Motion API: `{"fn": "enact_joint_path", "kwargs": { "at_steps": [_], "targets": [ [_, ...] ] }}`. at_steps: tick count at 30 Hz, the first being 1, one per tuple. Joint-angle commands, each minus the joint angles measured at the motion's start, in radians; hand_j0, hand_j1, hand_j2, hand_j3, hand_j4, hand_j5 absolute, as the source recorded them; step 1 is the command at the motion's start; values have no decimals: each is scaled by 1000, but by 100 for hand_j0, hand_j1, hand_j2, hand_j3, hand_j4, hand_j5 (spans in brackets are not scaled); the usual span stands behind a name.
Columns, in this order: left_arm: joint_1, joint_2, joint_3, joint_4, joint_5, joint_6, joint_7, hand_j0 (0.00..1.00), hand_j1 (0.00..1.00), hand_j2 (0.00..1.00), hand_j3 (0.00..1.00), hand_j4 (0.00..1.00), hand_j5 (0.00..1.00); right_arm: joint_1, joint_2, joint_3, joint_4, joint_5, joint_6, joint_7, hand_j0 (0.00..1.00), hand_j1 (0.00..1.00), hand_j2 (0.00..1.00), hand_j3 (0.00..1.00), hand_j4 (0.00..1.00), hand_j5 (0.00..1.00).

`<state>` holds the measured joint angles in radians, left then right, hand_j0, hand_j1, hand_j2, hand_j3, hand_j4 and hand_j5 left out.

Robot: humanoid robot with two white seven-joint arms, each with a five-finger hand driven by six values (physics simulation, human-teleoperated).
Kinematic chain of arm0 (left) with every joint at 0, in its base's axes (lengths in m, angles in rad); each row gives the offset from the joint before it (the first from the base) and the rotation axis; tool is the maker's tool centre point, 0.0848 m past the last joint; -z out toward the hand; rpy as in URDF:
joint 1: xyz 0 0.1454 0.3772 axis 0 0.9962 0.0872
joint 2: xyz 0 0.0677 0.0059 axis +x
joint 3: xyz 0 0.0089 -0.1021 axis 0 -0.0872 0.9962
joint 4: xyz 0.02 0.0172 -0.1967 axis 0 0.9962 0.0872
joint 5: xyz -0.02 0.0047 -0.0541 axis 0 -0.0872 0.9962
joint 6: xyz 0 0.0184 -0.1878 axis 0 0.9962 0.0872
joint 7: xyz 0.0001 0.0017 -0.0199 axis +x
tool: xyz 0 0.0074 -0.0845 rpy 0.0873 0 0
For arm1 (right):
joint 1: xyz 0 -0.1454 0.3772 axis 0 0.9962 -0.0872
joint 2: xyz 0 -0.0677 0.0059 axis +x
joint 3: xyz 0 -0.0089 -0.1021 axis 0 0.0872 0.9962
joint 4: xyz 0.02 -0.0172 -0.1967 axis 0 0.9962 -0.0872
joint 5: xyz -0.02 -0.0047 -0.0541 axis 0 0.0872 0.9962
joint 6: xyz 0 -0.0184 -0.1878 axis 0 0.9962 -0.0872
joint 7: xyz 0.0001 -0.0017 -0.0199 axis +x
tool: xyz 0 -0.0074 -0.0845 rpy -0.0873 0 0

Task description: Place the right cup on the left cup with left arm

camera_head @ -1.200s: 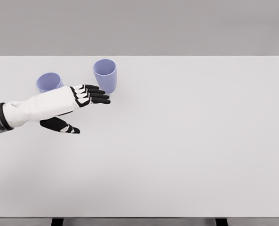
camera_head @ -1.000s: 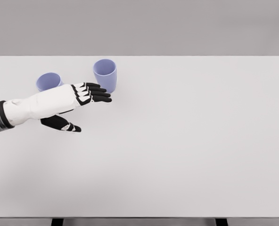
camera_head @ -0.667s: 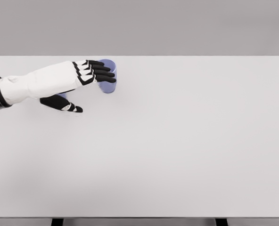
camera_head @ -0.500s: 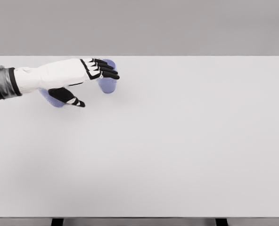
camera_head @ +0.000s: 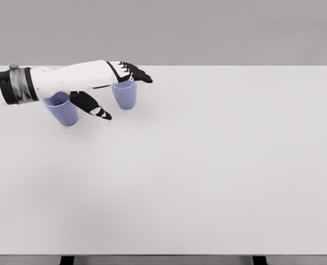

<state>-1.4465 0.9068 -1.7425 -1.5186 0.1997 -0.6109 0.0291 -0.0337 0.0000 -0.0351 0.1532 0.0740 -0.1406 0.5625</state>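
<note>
Raised and advanced rightward since 0.5 s earlier: white left arm with black-fingered left hand (camera_head: 116, 83), now higher above the white rectangular table (camera_head: 207, 165). At far left, upright pale-blue plastic left cup (camera_head: 62, 109), partly hidden behind forearm and thumb. Just right of it, upright pale-blue plastic right cup (camera_head: 124, 95), beneath outstretched fingers (camera_head: 136, 74). Hand spread, grasping nothing. Cups apart, both standing on table.

Two lavender cups stand upright near the table's far left: left cup (camera_head: 63, 112), right cup (camera_head: 124, 96).
</note>
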Motion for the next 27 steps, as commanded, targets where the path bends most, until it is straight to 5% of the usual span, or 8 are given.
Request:
{"fn": "enact_joint_path", "kwargs": {
  "at_steps": [1,9,11,13,19,21,27],
  "targets": [
    [0,1,32,-8,10,0,9,100,100,100,100,100,100,0,0,0,0,1,-1,0,100,100,100,100,100,100],
    [-5,3,81,-9,14,0,-32,100,100,100,100,100,100,0,0,0,0,1,-1,-1,100,100,100,100,100,100],
    [-8,27,81,-93,12,0,-60,100,100,100,100,100,100,0,0,0,0,1,-1,0,100,100,100,100,100,100],
    [-23,61,87,-218,10,0,-178,100,100,100,100,100,100,0,0,0,0,1,-1,0,100,100,100,100,100,100],
    [-31,50,120,-223,18,8,-264,100,100,100,100,100,100,0,0,0,0,1,-1,0,100,100,100,100,100,100],
    [-38,37,115,-201,67,68,-278,100,100,100,100,100,100,0,0,0,0,1,-1,0,100,100,100,100,100,100],
    [-49,-123,107,121,72,0,-316,100,100,100,100,100,100,0,0,0,0,1,-1,0,100,100,100,100,100,100]
  ]
}}
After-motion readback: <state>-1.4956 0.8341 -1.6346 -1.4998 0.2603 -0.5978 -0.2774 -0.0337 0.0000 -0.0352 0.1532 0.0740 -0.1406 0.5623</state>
